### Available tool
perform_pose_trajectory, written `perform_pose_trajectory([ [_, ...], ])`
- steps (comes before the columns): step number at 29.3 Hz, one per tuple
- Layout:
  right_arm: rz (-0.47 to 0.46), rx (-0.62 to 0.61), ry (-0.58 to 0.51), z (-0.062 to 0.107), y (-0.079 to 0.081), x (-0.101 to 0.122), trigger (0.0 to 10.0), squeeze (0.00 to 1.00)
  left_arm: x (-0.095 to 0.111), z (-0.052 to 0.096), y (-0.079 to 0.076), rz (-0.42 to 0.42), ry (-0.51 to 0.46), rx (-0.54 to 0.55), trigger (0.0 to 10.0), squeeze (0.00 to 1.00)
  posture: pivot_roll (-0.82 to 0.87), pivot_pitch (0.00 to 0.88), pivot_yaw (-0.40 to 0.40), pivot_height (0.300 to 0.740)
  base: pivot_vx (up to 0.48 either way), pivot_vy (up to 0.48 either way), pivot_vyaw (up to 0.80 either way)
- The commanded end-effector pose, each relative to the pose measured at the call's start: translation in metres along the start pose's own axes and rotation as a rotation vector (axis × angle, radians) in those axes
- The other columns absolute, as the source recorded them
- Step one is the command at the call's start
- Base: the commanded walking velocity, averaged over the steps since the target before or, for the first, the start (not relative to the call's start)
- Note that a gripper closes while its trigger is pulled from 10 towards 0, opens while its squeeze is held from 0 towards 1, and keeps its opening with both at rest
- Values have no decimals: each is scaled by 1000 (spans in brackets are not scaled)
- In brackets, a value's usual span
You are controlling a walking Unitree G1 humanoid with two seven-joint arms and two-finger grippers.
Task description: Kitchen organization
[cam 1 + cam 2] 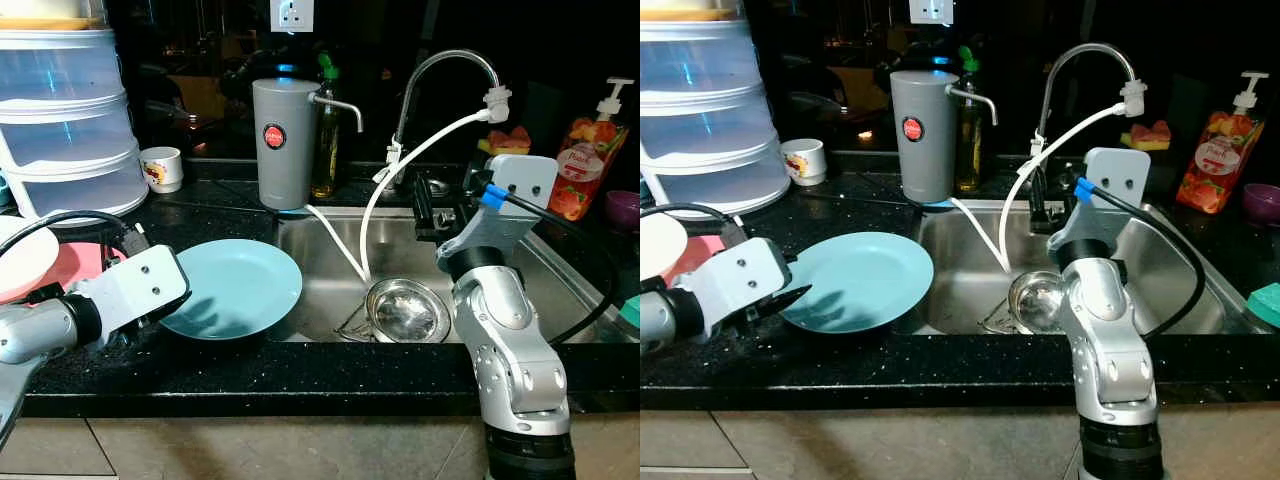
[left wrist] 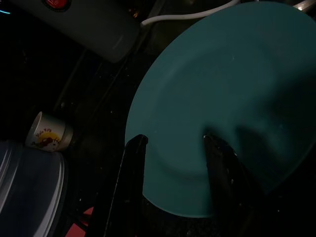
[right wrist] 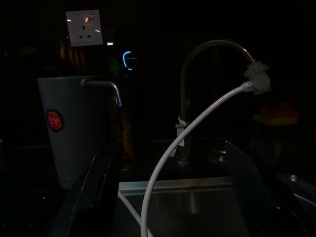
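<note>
While my left gripper (image 2: 173,143) sits at the teal plate (image 1: 235,288), fingers apart with the plate's near rim between them, nothing is clamped yet. The plate lies flat on the counter (image 1: 250,375), overhanging the left edge of the sink (image 1: 560,290). My right gripper (image 3: 168,192) hovers over the sink, fingers apart and empty, facing the faucet (image 1: 445,70). A steel bowl (image 1: 405,310) sits in the basin. Judgement: early stage; plate and bowl are not yet put away.
</note>
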State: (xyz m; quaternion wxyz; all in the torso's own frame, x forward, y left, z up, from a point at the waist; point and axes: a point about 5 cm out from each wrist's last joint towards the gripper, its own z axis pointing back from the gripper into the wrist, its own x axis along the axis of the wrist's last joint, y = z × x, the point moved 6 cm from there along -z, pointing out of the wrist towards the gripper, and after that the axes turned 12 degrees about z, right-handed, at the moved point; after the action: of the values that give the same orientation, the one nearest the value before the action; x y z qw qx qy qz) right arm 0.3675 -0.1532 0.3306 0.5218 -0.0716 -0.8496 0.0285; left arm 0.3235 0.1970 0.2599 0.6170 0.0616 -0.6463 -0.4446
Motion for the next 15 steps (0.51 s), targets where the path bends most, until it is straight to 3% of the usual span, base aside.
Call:
perform_pose_trajectory([
  [1, 6, 1, -13, 0, 0, 4, 10000, 0, 3, 0, -3, -14, -8, -15, 10000, 0, 67, 45, -49, 740, 0, 0, 0],
  [15, 3, 0, -5, 0, 0, 2, 10000, 0, 4, -2, -2, -22, -9, -16, 10000, 0, 69, 52, -47, 740, 0, 0, 0],
])
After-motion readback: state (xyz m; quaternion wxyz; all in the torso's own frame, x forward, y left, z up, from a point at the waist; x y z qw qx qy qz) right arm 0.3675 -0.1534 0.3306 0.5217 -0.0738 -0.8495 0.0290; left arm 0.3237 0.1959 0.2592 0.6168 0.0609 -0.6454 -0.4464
